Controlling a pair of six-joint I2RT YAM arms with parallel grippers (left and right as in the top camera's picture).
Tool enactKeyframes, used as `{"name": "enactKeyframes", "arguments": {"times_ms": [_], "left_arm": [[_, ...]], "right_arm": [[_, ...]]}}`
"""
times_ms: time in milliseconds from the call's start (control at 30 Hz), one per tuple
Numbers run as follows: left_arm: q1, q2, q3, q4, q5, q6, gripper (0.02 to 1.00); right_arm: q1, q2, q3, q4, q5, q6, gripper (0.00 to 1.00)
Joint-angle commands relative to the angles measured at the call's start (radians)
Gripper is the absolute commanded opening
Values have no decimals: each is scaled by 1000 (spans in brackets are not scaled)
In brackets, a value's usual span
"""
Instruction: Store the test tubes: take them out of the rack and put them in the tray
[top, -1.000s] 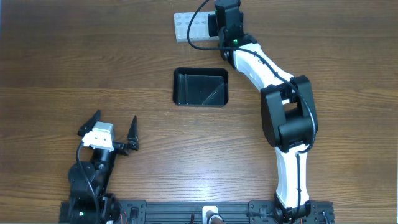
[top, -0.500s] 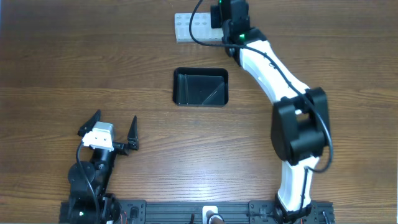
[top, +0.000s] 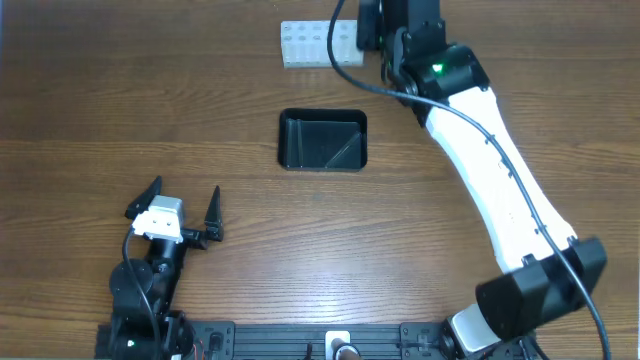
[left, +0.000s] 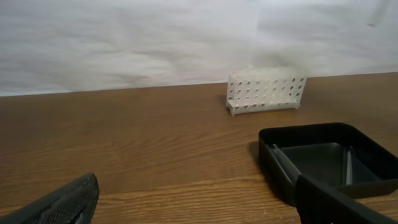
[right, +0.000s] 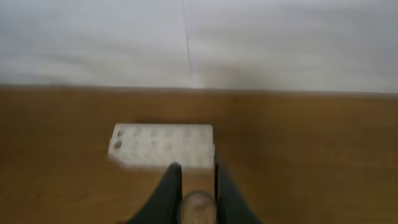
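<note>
The white test tube rack (top: 320, 45) stands at the far edge of the table; it also shows in the left wrist view (left: 266, 92) and the right wrist view (right: 163, 144). The black tray (top: 322, 140) sits just in front of it, with clear test tubes (left: 281, 164) lying inside. My right gripper (top: 368, 25) hangs lifted to the rack's right, shut on a clear test tube (right: 198, 208) whose round top shows between the fingers (right: 169, 186). My left gripper (top: 185, 192) rests open near the front left of the table, far from both.
A thin dark cable (top: 335, 30) loops along my right arm from its wrist, by the rack's right end. Bare wooden table (top: 150, 100) surrounds the tray on all sides. A pale wall (left: 124, 37) rises behind the table.
My right arm has stretched out and swung to the right and upward, drawing its gripper up and away from the rack's right end. The left arm has stayed still.
</note>
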Motion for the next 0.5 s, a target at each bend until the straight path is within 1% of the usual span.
{"name": "enactKeyframes", "arguments": {"times_ms": [33,167,500], "left_arm": [[5,-9,-6,-1,14,-11,998],[5,-9,-6,-1,14,-11,998],[5,-9,-6,-1,14,-11,1000]], "right_arm": [[33,-10,5,-148,-94,56,12],[58,12,-33,-195,-92,75,12],[91,119,-138,-128,-89,163,9]]}}
